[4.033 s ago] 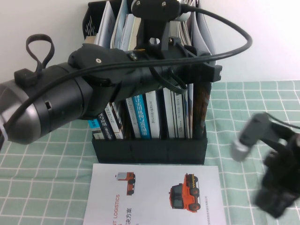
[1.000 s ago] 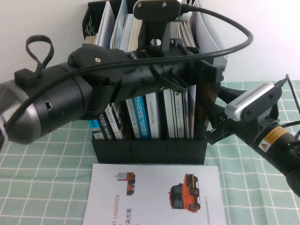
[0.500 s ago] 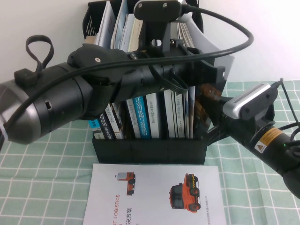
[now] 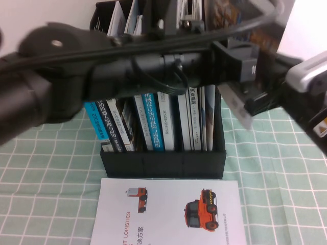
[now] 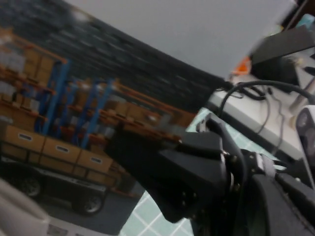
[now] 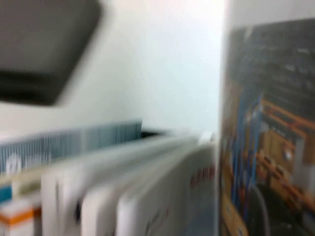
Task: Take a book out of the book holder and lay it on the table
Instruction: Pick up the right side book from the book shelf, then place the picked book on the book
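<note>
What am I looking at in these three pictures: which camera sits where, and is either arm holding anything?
This is a two-armed table robot. The wide picture comes from a raised camera behind the arms; the other two come from cameras on each wrist. On the table, on a green checked cloth, stands a black book holder full of books, with a white booklet showing orange trucks lying in front of it. The right gripper, beside the rack's right end, is shut on the book, a thin brochure with a warehouse photo, held up above the rack. The left gripper reaches across the rack top, close to that brochure.
</note>
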